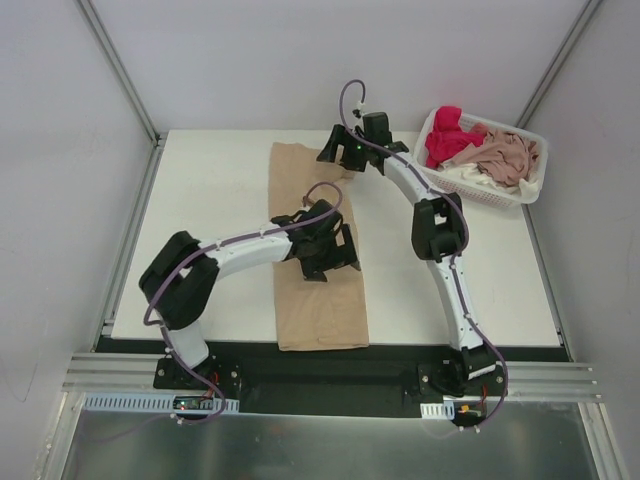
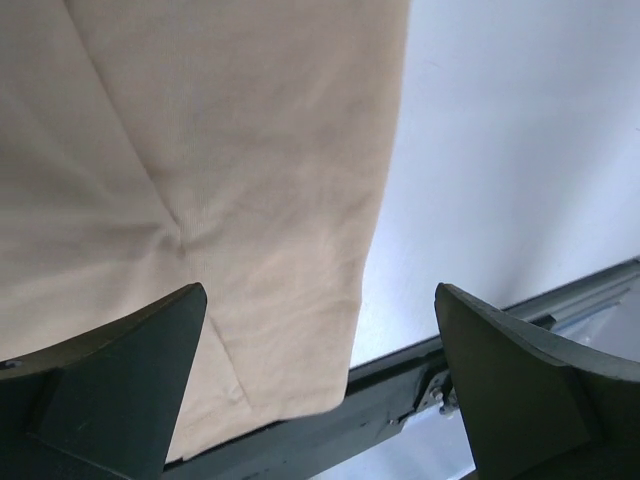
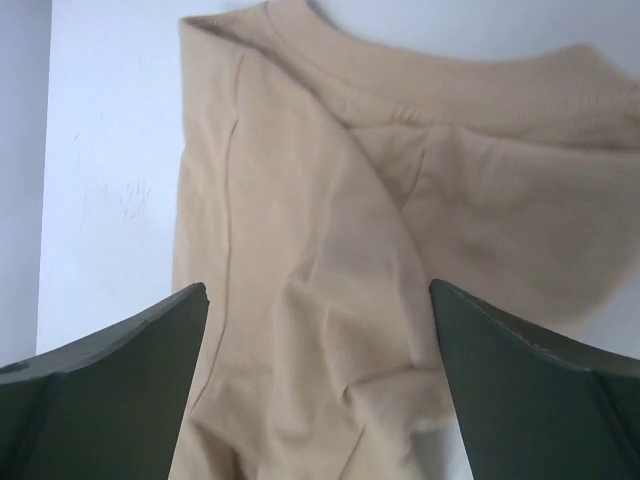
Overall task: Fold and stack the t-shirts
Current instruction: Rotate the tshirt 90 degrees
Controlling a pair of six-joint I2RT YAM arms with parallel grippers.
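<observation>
Overhead view: tan t-shirt [image 1: 320, 305] lies as a long folded strip running twelve to six o'clock. Your left gripper [image 1: 335, 258] hovers mid-strip and your right gripper [image 1: 345, 150] over the collar end, probably placed for a crosswise fold. Other t-shirts [image 1: 470, 150] sit in the basket [image 1: 535, 185] at two o'clock.

Left wrist view: jaws spread wide, holding nothing, above the hem [image 2: 270, 400].

Right wrist view: jaws spread wide, holding nothing, above the neckline [image 3: 400, 90].
</observation>
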